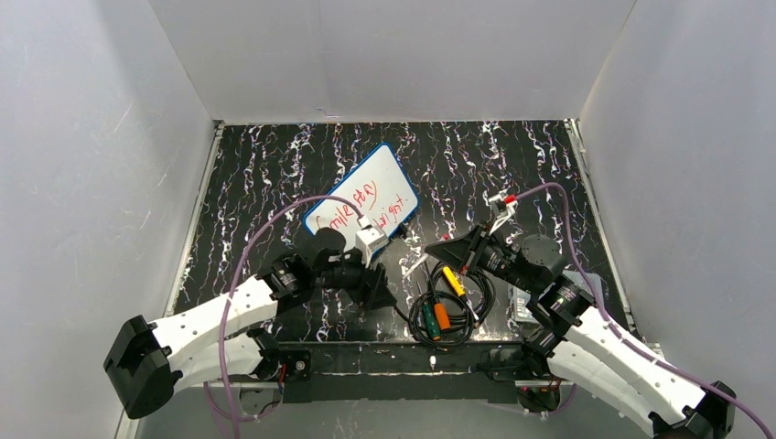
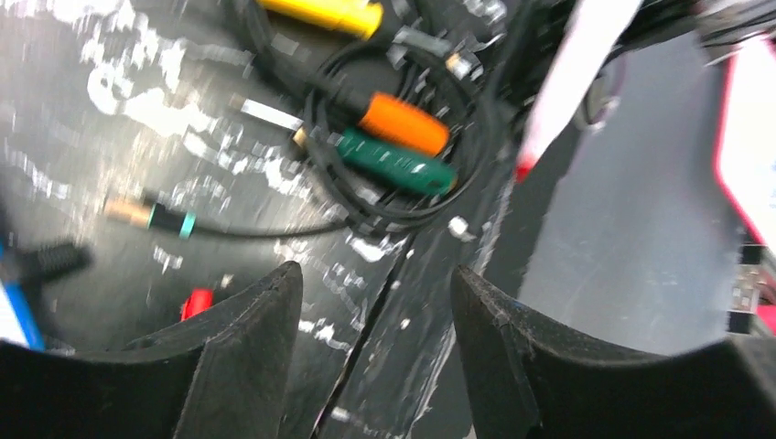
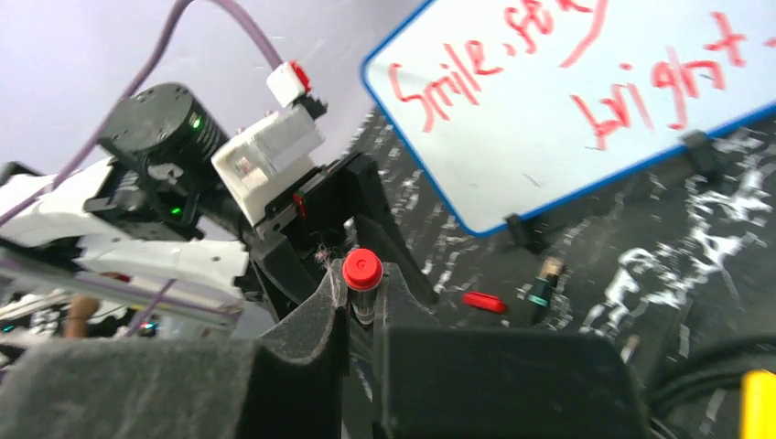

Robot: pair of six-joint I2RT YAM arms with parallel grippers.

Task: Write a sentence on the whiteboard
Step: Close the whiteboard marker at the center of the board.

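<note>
Right gripper [image 3: 362, 282] is clamped on a red-ended marker [image 3: 362, 269]; left gripper [image 2: 373, 274] stands half open and empty. Whiteboard [image 3: 512, 174] sits on the table [image 3: 714, 265] beyond them, its sentence [image 3: 458, 78] reading "Smile, stay bright" in red. Writing looks finished, so I'd expect capping or setting down the marker next

The whiteboard [image 3: 512, 174] carries the sentence [image 3: 586, 78], handwritten in red: "Smile, stay bright".

Your overhead view is bright, even and sharp, its white walls [image 1: 91, 183] free of glare. The left wrist view is smeared, probably by motion; the cables [image 2: 265, 229] streak. In the right wrist view, the near fingers [image 3: 494, 384] go soft.
</note>
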